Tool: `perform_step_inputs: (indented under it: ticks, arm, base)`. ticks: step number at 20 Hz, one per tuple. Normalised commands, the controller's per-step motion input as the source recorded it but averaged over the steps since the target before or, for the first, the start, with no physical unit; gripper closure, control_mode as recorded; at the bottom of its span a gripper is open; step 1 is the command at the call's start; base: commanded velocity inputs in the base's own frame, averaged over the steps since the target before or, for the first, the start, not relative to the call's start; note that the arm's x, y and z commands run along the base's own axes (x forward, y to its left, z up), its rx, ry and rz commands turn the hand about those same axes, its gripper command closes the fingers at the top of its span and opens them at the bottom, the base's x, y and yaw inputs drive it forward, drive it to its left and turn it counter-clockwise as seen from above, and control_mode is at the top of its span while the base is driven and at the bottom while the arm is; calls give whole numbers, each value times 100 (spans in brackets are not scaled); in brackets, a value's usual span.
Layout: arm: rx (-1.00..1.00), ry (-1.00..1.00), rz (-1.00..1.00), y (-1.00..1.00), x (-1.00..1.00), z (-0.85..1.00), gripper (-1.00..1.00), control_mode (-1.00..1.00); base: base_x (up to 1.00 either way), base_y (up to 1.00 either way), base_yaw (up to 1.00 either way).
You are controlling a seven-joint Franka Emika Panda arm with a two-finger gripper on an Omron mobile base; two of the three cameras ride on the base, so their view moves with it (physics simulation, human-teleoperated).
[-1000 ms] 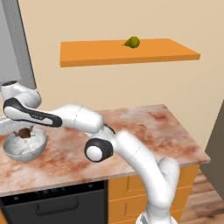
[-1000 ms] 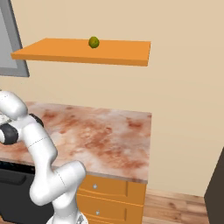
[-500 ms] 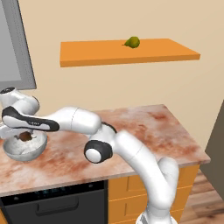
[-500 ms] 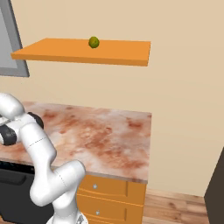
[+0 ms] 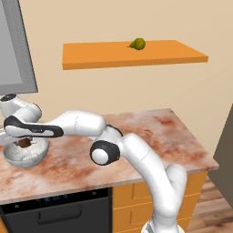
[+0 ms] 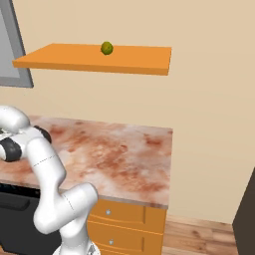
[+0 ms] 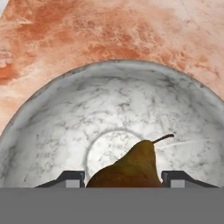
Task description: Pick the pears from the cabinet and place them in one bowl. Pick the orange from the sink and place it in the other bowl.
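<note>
My arm stretches far to the left across the mottled red-brown counter [image 5: 150,132], seen here from the left base camera, its hand poised over the speckled marble-like bowl [image 5: 25,157] that sits near the counter's left end. High on the beige wall, the flat orange cabinet shelf [image 5: 136,54] carries the yellow-green pear [image 5: 137,43], lying by itself toward the middle of the slab; the right base camera shows the same fruit [image 6: 106,48] on the same shelf [image 6: 99,57], well apart from the arm below. A grey panel [image 5: 16,45] hangs at the upper left of the wall, and orange drawer fronts [image 6: 124,224] with small knobs sit under the counter beside a dark oven front [image 5: 59,214].

From my hand camera, the bowl [image 7: 52,131] spreads wide beneath me, its pale round floor directly under the gripper [image 7: 122,177]. The two finger tips [image 7: 72,178] stand on either side of the dark brown pear [image 7: 129,168] and are clamped on it, its curved stem pointing up and to the right in that view. In the left base view, the brown pear [image 5: 24,143] shows just above the bowl's rim, inside its outline; I cannot tell whether it touches the bowl's floor.
</note>
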Motion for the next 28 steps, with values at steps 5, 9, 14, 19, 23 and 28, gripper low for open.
perform_step_inputs:
  ticks: [5, 9, 14, 19, 23, 28]
  arm:
    - [16, -2, -2, -3, 4, -20, 100, -100]
    - [11, 0, -3, 0, 7, -25, 100, -100]
    - [11, 2, -3, 0, 9, -25, 100, -100]
    - [8, 2, -3, 0, 9, -18, 100, -100]
    - [6, 3, -4, 6, 0, -11, 100, -100]
    - [3, 2, -5, 7, -1, -4, -100, -100]
  base:
    - [0, 0, 0]
    - [0, 0, 0]
    - [0, 0, 0]
    - [0, 0, 0]
    - [0, 0, 0]
    - [0, 0, 0]
